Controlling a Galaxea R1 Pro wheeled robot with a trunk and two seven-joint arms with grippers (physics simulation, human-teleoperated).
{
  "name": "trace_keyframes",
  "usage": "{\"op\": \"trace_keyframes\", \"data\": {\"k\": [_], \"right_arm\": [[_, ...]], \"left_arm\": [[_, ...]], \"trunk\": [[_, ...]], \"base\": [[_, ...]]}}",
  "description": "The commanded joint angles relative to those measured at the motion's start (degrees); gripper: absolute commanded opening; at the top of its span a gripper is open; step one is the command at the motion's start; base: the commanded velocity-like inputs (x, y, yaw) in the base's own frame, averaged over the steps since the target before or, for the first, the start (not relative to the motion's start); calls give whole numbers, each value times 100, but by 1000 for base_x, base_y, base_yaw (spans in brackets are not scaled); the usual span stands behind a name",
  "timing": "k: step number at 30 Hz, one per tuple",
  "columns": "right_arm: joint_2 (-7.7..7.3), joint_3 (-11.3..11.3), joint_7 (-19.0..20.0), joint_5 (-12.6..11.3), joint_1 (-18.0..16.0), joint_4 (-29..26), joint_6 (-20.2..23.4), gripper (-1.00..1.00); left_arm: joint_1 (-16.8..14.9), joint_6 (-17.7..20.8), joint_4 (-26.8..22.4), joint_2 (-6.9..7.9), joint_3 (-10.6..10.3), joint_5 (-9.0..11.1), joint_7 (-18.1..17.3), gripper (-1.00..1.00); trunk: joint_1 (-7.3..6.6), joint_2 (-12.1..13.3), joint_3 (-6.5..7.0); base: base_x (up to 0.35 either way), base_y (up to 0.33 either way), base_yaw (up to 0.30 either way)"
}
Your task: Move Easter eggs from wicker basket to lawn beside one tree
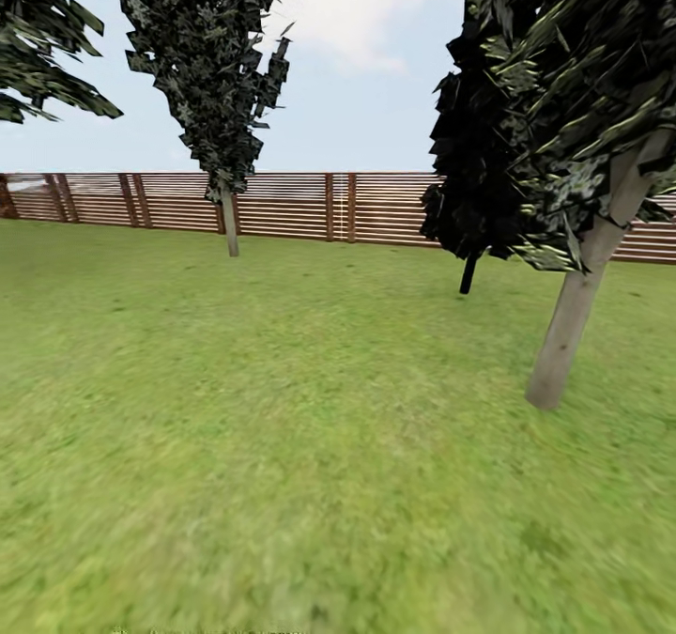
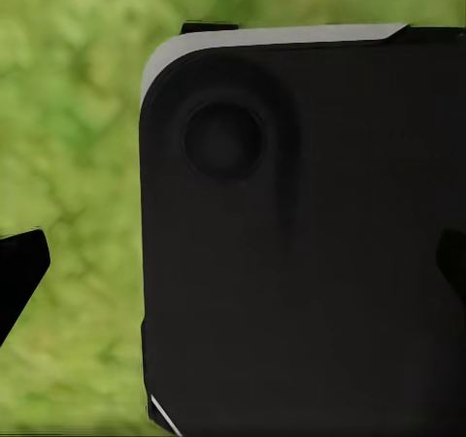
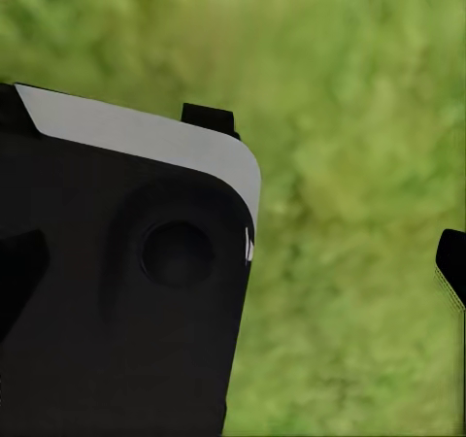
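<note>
Head view: lawn (image 1: 282,427), fence (image 1: 282,204), pale-trunk tree (image 1: 577,315) at right; no basket or eggs here, so you should scan slowly.
Left wrist: left hand (image 2: 233,262) fingertips wide apart, empty.
Right wrist: right hand (image 3: 233,262) likewise parted, empty.

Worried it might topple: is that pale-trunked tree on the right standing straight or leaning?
Leaning. The pale trunk slants rightward as it rises from the lawn, unlike the fence's vertical posts.
</note>
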Motion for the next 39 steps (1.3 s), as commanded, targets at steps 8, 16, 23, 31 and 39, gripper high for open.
{"op": "trace_keyframes", "data": {"k": [8, 16, 23, 31, 39], "right_arm": [[-4, 32, -31, 21, -4, 7, -8, 100], [-1, 30, -31, 20, -4, 7, 0, 100], [1, 30, -31, 20, -6, 7, -1, 100], [1, 30, -31, 20, -4, 7, 1, 100], [1, 30, -31, 25, -5, 7, 1, 100]], "left_arm": [[3, -7, -9, 0, 2, 11, -2, 100], [3, -7, -9, 0, 2, 11, -2, 100], [3, -5, -9, 0, 2, 11, -2, 100], [3, -7, -9, 0, 2, 11, -2, 100], [3, -5, -9, 0, 2, 11, -2, 100]], "trunk": [[0, -2, -5], [0, -2, -5], [0, -2, -5], [0, -2, -5], [0, -2, -5]], "base": [[0, 0, 300], [0, 0, 300], [0, 0, 300], [0, 0, 300], [0, 0, 300]]}}
